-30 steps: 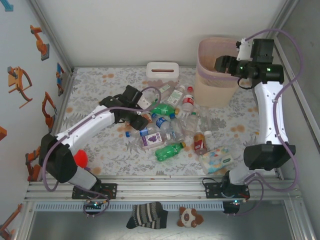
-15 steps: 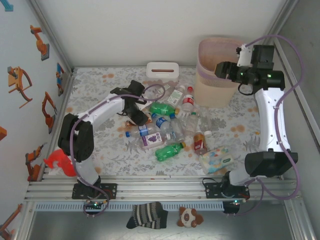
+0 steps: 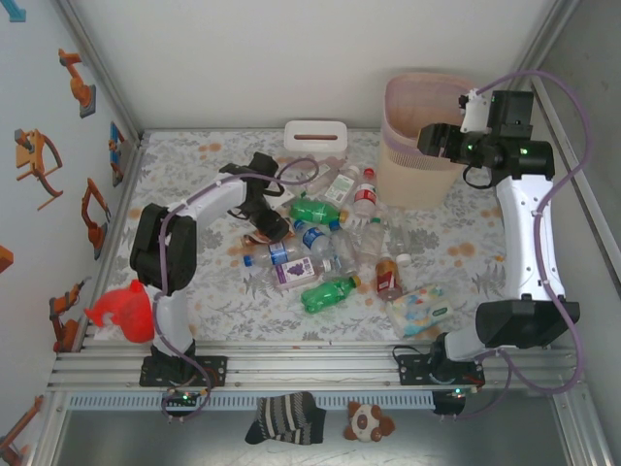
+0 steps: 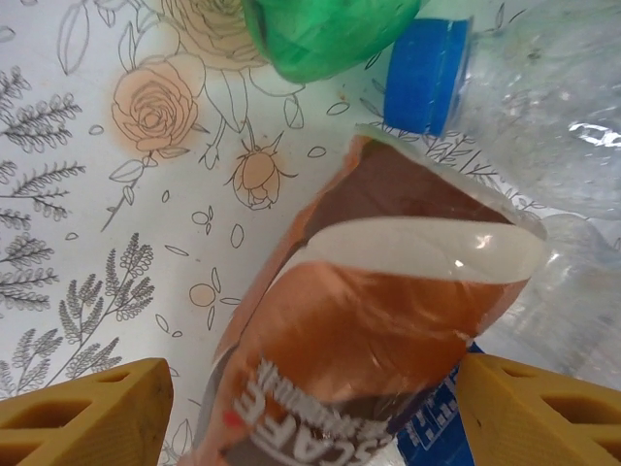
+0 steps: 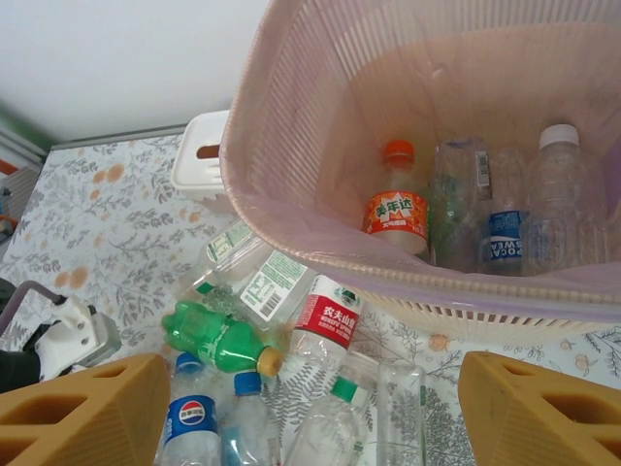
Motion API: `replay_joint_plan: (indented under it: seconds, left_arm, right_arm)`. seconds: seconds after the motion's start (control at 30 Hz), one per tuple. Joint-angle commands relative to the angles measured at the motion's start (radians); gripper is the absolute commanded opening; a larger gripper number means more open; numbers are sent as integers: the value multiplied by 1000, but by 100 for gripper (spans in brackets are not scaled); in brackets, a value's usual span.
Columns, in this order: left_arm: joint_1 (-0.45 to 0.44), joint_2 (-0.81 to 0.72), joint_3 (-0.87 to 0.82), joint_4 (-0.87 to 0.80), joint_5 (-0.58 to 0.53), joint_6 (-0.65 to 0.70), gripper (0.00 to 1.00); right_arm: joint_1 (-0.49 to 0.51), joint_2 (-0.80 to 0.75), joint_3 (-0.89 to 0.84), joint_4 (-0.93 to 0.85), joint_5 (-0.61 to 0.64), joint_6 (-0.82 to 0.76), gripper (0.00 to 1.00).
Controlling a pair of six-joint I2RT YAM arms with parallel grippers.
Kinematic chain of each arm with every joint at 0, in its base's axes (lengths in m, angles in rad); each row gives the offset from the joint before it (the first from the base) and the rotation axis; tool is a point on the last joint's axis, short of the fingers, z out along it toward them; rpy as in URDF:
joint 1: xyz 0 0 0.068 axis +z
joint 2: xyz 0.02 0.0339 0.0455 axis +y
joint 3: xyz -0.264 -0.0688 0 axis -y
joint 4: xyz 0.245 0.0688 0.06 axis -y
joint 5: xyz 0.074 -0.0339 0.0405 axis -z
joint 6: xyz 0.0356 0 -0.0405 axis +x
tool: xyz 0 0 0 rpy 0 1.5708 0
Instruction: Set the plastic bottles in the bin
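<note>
The tall pale pink plastic bin (image 3: 400, 97) sits just below my right gripper (image 3: 428, 141), whose fingers are spread wide with nothing between them. Inside, ahead of that hand, an orange-capped bottle with an orange label (image 5: 396, 204) stands upright beside clear bottles (image 5: 558, 194).

My left gripper (image 3: 265, 230) is also spread wide, straddling a crumpled brown plastic bottle with an orange-brown label (image 4: 369, 320). Its long axis runs out from the palm, leaning toward the right finger. I cannot tell which end carries the cap. Just beyond it lie a green plastic bottle (image 4: 330, 29) and a blue cap (image 4: 425, 73).
</note>
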Motion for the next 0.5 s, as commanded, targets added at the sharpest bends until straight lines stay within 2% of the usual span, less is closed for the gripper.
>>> replay_joint_plan:
  seconds: [0.0,0.47]
  left_arm:
    - [26,26,5,-17,47,9,77]
    - [108,-34,-118,10,6,-78,76]
  right_arm:
    - [2,-24,3,-12,10,-18,77]
    - [2,-25,-20,-10,-5,-13,77]
